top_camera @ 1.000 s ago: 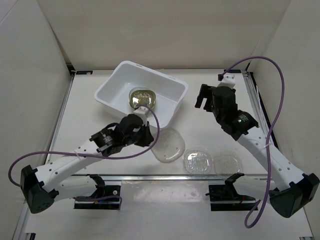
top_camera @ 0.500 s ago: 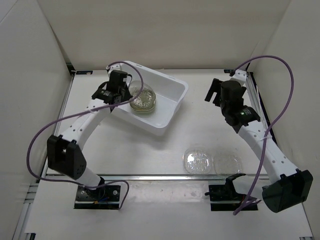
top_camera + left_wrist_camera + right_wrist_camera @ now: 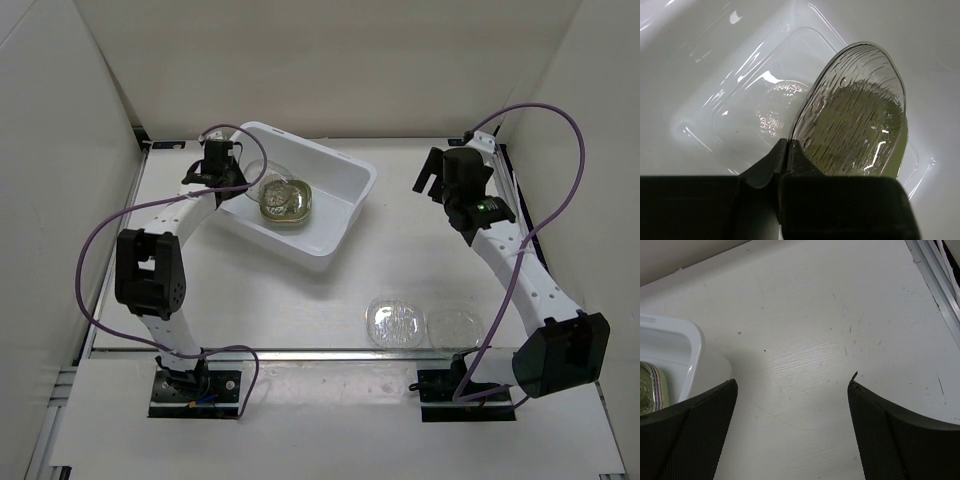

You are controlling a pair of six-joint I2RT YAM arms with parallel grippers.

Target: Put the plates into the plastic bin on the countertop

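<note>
Left wrist view: I'm seeing my left claw pinching a tilted clear plate over the bin; stacked plates beneath are blurring together, and in the right wrist view my right claw is gaping wide over the countertop.

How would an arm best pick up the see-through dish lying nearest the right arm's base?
Probably by its rim. The right-hand clear plate lies flat on the countertop and is shallow, so only the thin edge offers a pinch. Come from above at its right or far side: the second clear plate sits close on its left. The open right gripper is nearer.
</note>
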